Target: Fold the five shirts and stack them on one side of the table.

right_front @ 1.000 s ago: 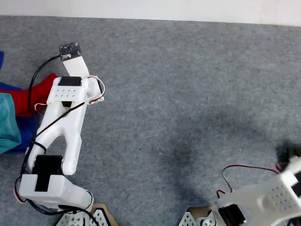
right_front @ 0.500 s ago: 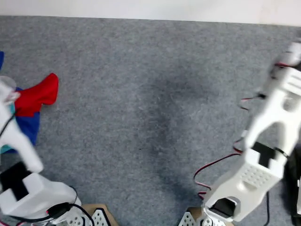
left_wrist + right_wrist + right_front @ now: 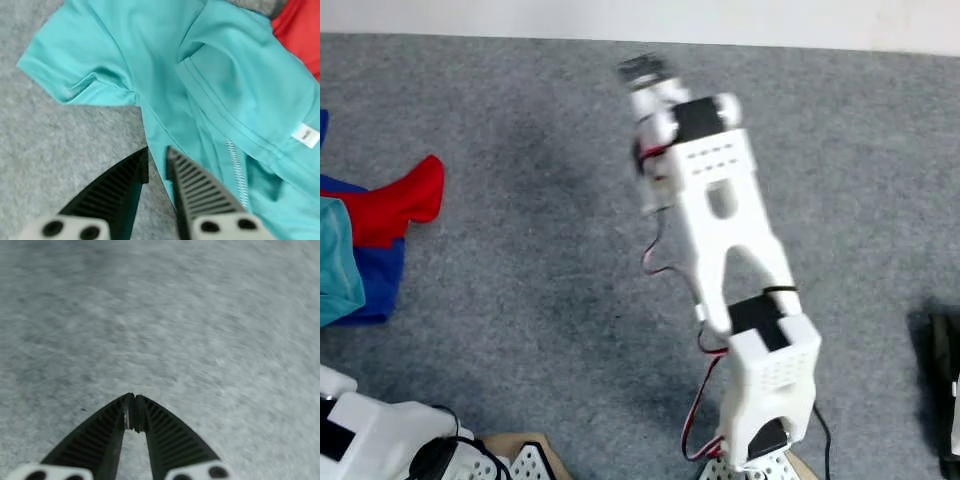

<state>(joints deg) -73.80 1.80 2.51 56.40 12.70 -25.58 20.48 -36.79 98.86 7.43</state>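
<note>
Swung in from the edge, the right gripper (image 3: pixel 134 414) is pinched closed on nothing; the left gripper (image 3: pixel 156 156), barely parted, overhangs a teal shirt (image 3: pixel 225 75), its white tag (image 3: pixel 305 135) illegible.

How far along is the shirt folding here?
Done: nothing looks folded; the teal shirt, red shirt and blue shirt lie rumpled in a heap. In hand: the left gripper, open, sits over the teal shirt; the right gripper, shut, is over bare table. Left: all folding and stacking.
</note>
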